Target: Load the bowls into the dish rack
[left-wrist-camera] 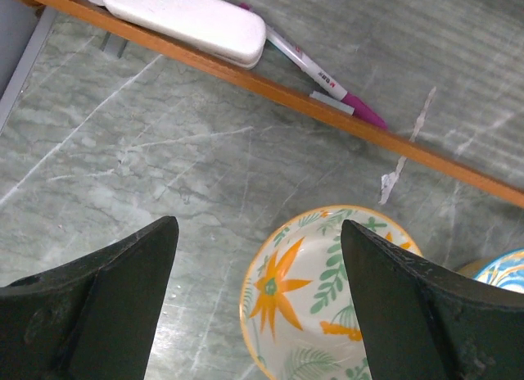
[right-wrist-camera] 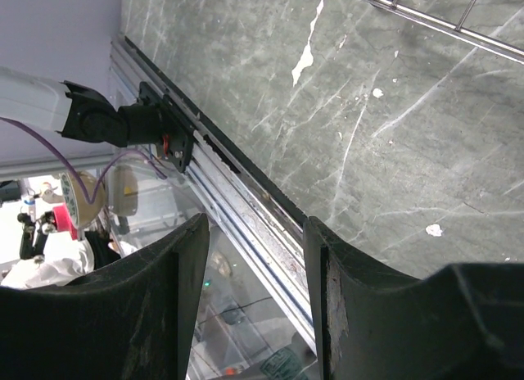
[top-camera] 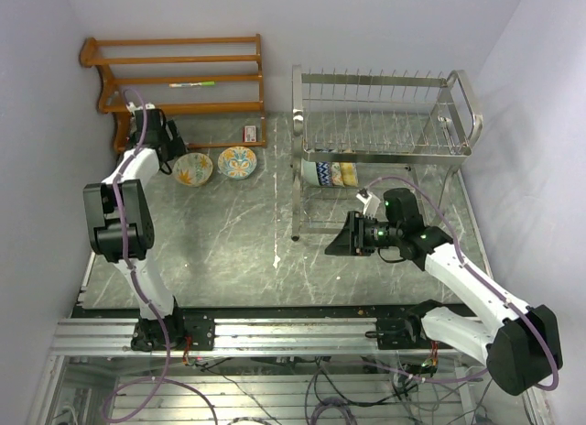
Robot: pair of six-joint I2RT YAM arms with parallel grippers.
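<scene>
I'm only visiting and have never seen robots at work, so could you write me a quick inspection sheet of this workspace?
Surface: green marbled table with a few white flecks.
Job's things: orange-flower bowl and blue-yellow bowl lie on the table; more bowls stand on edge in the lower tier of the dish rack.
Clutter: wooden shelf with a pen and a white case at its bottom rail; small red-and-white item nearby.
Grippers: left gripper open, poised at the orange-flower bowl; right gripper open, empty, in front of the rack.
Cables: purple cables run along both arms.
Surroundings: pale walls.
</scene>
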